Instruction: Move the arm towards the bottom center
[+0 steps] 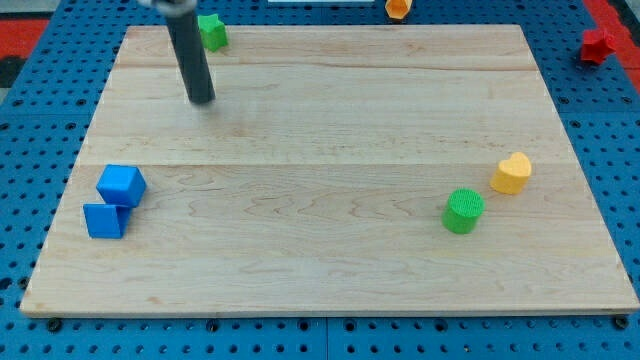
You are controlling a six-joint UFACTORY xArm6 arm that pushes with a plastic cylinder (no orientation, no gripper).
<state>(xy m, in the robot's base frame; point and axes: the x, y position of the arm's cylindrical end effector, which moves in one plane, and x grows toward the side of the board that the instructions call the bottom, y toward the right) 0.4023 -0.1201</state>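
My dark rod comes down from the view's top left, and my tip (202, 100) rests on the wooden board (330, 280) near its top left. A green block (212, 31) sits just above and right of the rod at the board's top edge. Two blue blocks lie at the left edge: a blue cube (121, 185) and a second blue block (104, 220) touching it below left. A green cylinder (463, 211) and a yellow heart-shaped block (511, 173) lie at the right, far from my tip.
An orange block (399, 7) lies off the board at the view's top. A red block (598, 44) lies off the board at the top right. Blue pegboard (30, 150) surrounds the board.
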